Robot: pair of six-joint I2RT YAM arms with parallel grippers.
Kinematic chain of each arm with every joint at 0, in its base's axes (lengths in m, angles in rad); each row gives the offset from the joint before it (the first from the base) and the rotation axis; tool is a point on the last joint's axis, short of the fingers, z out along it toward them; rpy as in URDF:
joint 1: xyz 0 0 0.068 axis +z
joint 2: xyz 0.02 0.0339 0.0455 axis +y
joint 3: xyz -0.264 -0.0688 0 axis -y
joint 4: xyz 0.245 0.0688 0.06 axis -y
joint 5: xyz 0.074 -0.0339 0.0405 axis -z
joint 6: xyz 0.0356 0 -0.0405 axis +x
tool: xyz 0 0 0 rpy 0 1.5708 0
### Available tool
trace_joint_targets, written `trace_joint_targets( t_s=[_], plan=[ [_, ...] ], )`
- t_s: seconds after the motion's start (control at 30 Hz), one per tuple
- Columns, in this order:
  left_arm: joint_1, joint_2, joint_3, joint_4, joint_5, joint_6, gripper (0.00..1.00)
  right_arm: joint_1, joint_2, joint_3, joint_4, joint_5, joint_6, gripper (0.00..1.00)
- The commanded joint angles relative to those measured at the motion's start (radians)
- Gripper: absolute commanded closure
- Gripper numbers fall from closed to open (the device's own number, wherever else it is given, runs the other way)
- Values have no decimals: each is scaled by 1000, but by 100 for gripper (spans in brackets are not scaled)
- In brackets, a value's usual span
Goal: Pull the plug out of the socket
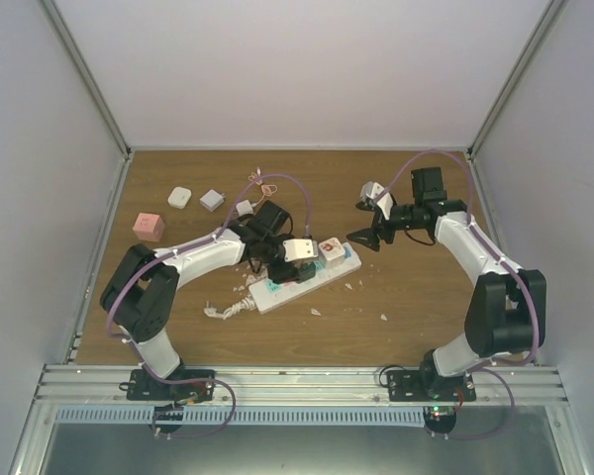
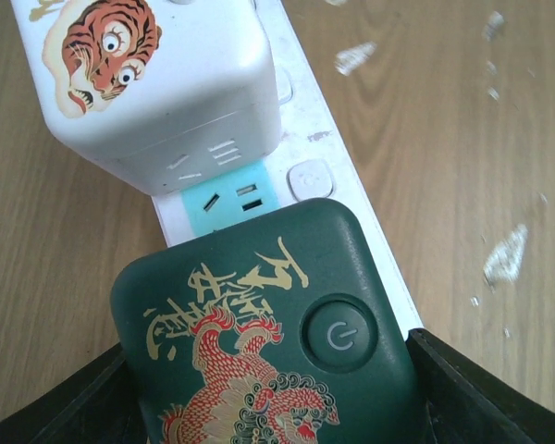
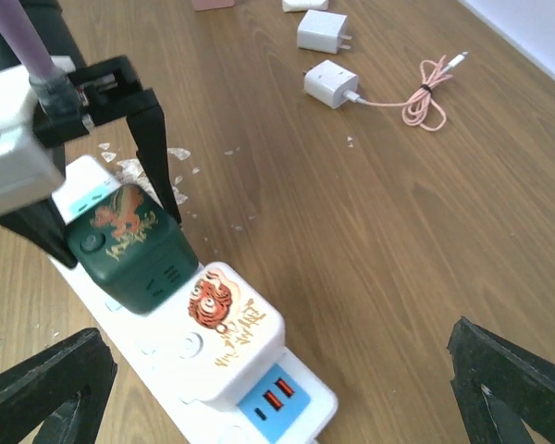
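Observation:
The white power strip [image 1: 307, 287] lies slanted on the wooden table and also shows in the left wrist view [image 2: 351, 139] and the right wrist view [image 3: 322, 407]. Two cube plugs sit in it: a dark green one with a dragon print [image 2: 250, 342] [image 3: 129, 250] and a white one with a tiger print [image 1: 332, 247] [image 2: 157, 83] [image 3: 227, 324]. My left gripper [image 1: 277, 267] [image 2: 264, 407] is closed around the green plug, one finger against each side. My right gripper [image 1: 371, 237] [image 3: 279, 393] is open and empty, above the strip's USB end.
A pink cube [image 1: 148, 226], two white chargers [image 1: 180, 197] [image 1: 212, 200] and a charger with a coiled pink cable [image 3: 331, 83] lie at the back left. The strip's white cord [image 1: 228, 307] trails left. White flecks [image 1: 383, 318] dot the table. Walls enclose three sides.

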Motion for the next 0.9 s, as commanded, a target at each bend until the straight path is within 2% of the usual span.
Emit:
trace_joint_targets(
  t_s=[0.0, 0.2, 0.3, 0.47, 0.6, 0.7, 0.87],
  plan=[
    [50, -23, -76, -150, 58, 335, 50, 24, -40, -38, -24, -32, -82, 0],
    [109, -40, -134, -146, 134, 527, 48, 91, -17, -76, -53, 7, -133, 0],
    [124, -54, -144, -128, 166, 541, 40, 147, -13, -98, -28, 40, -126, 0],
    [137, -85, -175, -43, 275, 378, 20, 236, -9, -140, 35, 137, -118, 0],
    [138, -157, -243, 56, 335, 253, 5, 262, 18, -138, 30, 140, -134, 0],
    [138, -200, -283, 130, 344, 175, 4, 278, 41, -138, 27, 146, -148, 1],
    [138, -209, -297, 201, 341, 64, 10, 306, 68, -141, 33, 167, -162, 3]
  ],
)
